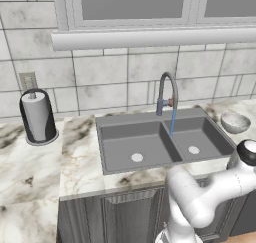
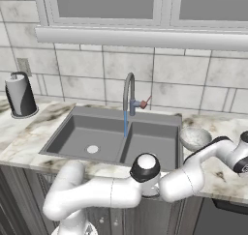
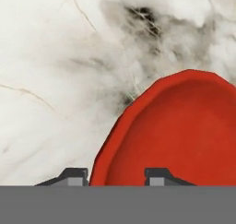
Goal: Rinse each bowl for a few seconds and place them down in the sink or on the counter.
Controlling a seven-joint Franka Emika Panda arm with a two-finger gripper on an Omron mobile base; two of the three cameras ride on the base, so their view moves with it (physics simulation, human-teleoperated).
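Two bowls unrinsed: grey bowl (image 1: 235, 122) on table right of sink (image 1: 150, 147); hand (image 3: 113, 176) straddling red bowl (image 3: 175, 135) rim, grip unclear.

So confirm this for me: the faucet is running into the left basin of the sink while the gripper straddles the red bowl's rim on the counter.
Neither basin. The faucet pours its stream onto the divider between the two basins of the sink, as the left base view shows. The rest stands: the gripper straddles the red bowl rim on the counter.
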